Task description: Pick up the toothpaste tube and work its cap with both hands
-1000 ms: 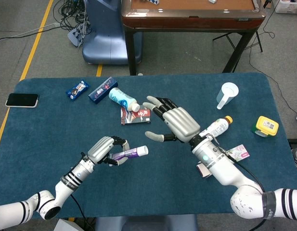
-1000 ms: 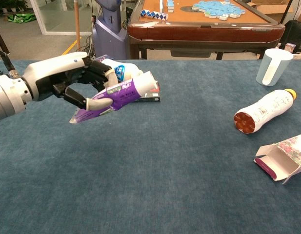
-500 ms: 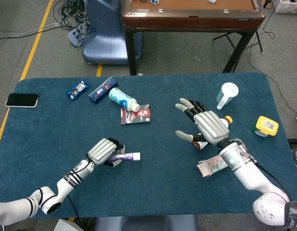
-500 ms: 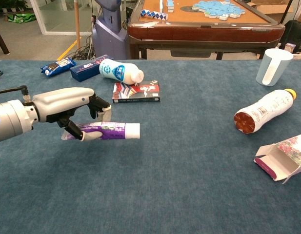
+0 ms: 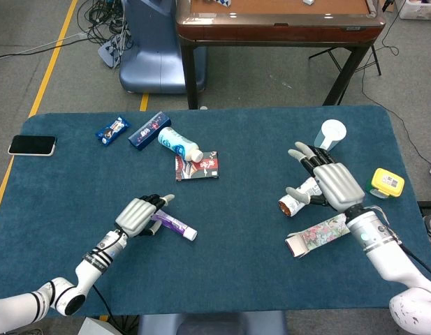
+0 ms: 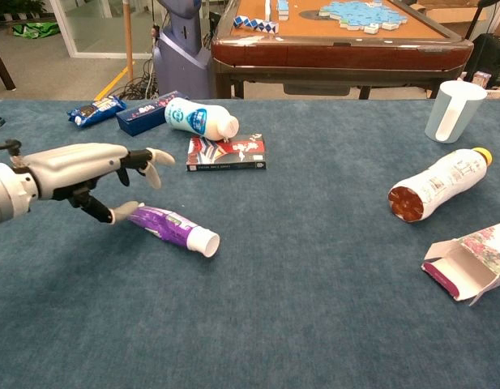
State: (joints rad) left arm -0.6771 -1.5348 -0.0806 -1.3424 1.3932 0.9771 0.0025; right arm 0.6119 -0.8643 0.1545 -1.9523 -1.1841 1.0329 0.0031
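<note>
The purple toothpaste tube (image 5: 172, 226) (image 6: 173, 228) lies flat on the blue table, its white cap pointing right and toward the front edge. My left hand (image 5: 140, 215) (image 6: 87, 168) hovers over the tube's tail with its fingers spread and nothing in them; the thumb is close by the tail end. Far to the right, my right hand (image 5: 330, 183) is open with fingers apart, above a lying bottle with an orange cap (image 5: 302, 195) (image 6: 438, 184). The chest view does not show the right hand.
An open carton (image 5: 318, 234) (image 6: 472, 267) lies front right, near a yellow container (image 5: 387, 183) and a cup (image 5: 330, 136) (image 6: 454, 109). Behind the tube lie a white bottle (image 5: 180, 144) (image 6: 199, 118), a red box (image 5: 197, 167) (image 6: 227, 152), a blue box (image 5: 149, 129) and a phone (image 5: 32, 144).
My left hand brought the tube down onto the table and let go of it, spreading its fingers. My right hand drew back to the right, away from the tube.
</note>
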